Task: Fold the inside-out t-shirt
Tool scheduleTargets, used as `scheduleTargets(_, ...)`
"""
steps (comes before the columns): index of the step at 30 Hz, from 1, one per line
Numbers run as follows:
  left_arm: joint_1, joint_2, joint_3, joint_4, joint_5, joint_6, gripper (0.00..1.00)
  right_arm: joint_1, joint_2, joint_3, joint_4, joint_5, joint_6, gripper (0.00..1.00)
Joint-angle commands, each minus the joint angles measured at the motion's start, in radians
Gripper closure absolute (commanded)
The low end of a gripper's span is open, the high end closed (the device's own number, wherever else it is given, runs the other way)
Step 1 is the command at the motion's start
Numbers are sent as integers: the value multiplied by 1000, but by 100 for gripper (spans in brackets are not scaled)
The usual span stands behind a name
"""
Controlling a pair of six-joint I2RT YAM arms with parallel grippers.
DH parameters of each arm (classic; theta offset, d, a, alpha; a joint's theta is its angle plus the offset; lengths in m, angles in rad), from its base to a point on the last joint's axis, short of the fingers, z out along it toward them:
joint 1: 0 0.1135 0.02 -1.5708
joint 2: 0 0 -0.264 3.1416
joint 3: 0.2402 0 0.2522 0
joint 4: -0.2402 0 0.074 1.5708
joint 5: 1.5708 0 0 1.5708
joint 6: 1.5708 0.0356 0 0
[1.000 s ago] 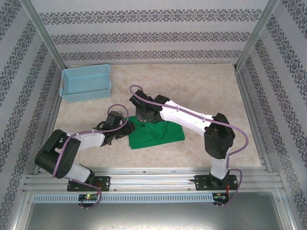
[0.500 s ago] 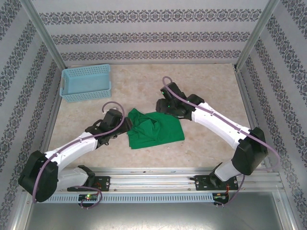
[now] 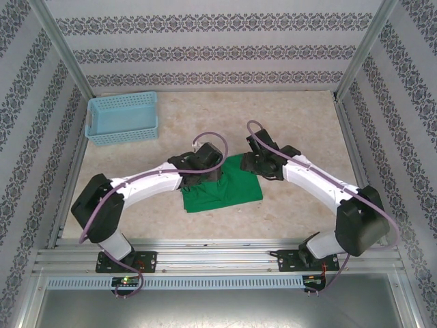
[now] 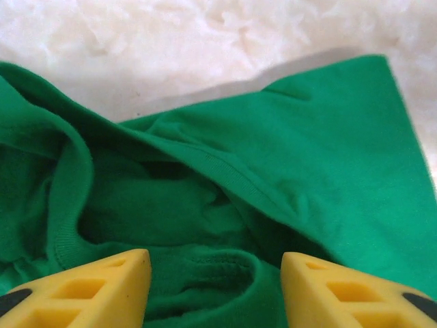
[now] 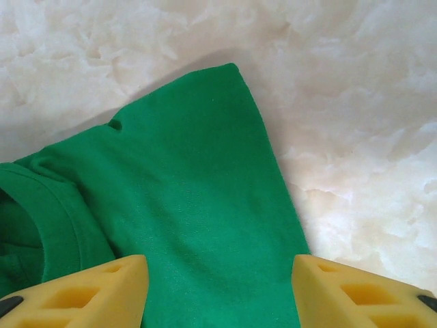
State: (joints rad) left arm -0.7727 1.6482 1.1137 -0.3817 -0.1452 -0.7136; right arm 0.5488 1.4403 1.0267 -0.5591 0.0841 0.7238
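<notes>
The left gripper (image 4: 215,273) is hovering over the bunched t-shirt (image 4: 328,157), fingers spread and grasping nothing. The right gripper (image 5: 220,273) is hanging released too, above its flat corner.

Lab cell: aluminium frame (image 3: 218,258), patterned walls (image 3: 218,41)

t-shirt (image 4: 328,171) soft matt cloth; table (image 5: 355,102) smooth, marbled

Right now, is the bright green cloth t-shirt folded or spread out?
Folded, untidily: the t-shirt lies compact, smooth on one side, rumpled near its collar.
</notes>
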Motion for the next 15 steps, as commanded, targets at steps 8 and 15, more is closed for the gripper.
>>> scheduleTargets(8,-14,-85,-118,-41,4,-21,81,-24,0,-38,39,-22,-22,40)
scheduleTargets(15,-14,-315,-382,19,-66,-119,100,-15,53,-2,82,-63,-46,39)
